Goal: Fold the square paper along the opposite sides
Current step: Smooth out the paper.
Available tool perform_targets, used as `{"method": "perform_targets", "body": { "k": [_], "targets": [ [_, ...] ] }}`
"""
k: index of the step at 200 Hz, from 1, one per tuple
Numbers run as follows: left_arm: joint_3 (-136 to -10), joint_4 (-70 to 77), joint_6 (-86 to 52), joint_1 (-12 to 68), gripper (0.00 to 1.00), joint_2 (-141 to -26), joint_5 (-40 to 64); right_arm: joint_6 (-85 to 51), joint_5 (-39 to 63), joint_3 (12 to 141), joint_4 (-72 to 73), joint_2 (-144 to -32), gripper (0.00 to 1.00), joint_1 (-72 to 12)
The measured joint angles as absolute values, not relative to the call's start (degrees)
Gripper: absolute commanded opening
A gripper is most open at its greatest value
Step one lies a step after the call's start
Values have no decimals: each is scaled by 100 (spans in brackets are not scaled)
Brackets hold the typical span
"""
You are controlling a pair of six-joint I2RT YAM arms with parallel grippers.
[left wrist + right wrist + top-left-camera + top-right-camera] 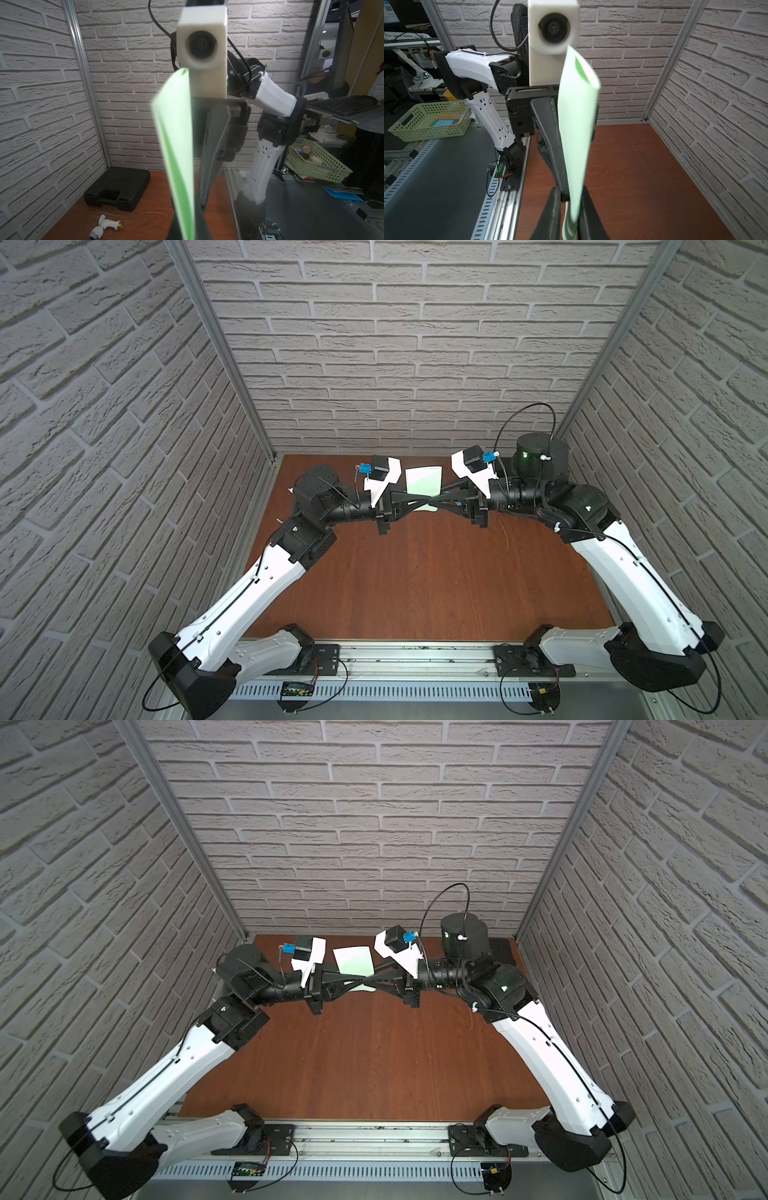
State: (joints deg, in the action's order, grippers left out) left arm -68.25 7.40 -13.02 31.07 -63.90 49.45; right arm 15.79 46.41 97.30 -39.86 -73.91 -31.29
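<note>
Pale mint-green thin paper sheet (423,480), doubled over, held upright in mid-air above the brown wooden tabletop (415,572). Left gripper (188,224) and right gripper (569,207) both clamped on it. Light, limp, easily creased; best gripped near the edges.

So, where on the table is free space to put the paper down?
The wide wooden table between both arms and the front rail is bare. The back is crowded: both grippers hold the paper there; a black case and white tap occupy one corner.
</note>
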Motion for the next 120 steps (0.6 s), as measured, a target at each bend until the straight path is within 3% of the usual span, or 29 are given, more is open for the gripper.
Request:
{"method": "perform_targets", "body": {
  "k": [23,93,120],
  "targets": [
    [-6829,722,-1299,3100,0,-6390,4945,1608,4646,9727,-3988,-7391,16,-3129],
    [-6847,642,-1260,3022,0,-6348,4921,1822,4644,9730,-4117,-7262,35,-3129],
    [-6847,631,-1260,3013,0,-6313,4906,1896,4648,9732,-4193,-7142,33,-3127]
  ]
}}
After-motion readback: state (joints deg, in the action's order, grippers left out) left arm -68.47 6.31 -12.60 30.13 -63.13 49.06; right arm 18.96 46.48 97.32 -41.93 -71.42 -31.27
